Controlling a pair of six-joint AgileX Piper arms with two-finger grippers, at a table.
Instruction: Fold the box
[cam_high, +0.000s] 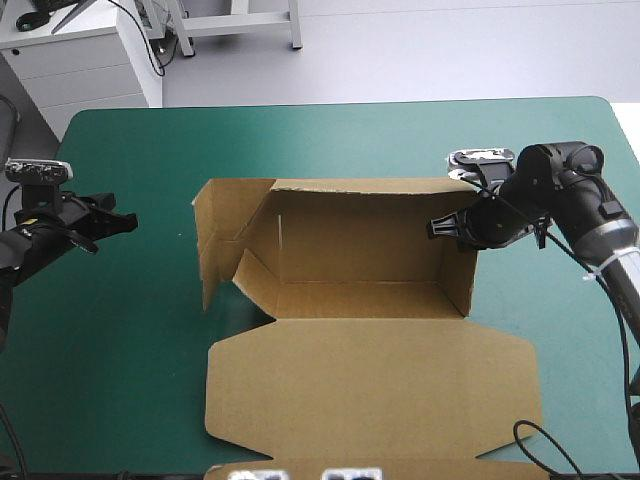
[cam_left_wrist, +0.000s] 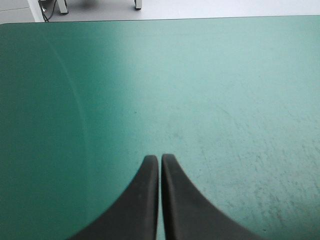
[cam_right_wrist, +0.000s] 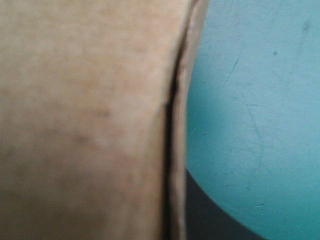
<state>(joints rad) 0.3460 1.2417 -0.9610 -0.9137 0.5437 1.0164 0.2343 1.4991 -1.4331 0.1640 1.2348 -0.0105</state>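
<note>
The brown box (cam_high: 350, 260) stands mid-table as an open tray, its walls raised and its lid (cam_high: 370, 380) lying flat toward the front edge. My right gripper (cam_high: 442, 228) is at the top of the tray's right wall, shut on the box. In the right wrist view the doubled brown board (cam_right_wrist: 85, 120) fills the left side of the frame, with one black finger (cam_right_wrist: 210, 215) showing beside its edge; the other finger is hidden. My left gripper (cam_high: 126, 221) hovers over bare cover well left of the box. Its fingers meet in a point (cam_left_wrist: 160, 159) with nothing between them.
The teal-green cover (cam_high: 330, 140) lies bare behind the box and on both sides. The box's left wall (cam_high: 212, 245) leans outward with an inner flap showing. The lid reaches close to the table's front edge.
</note>
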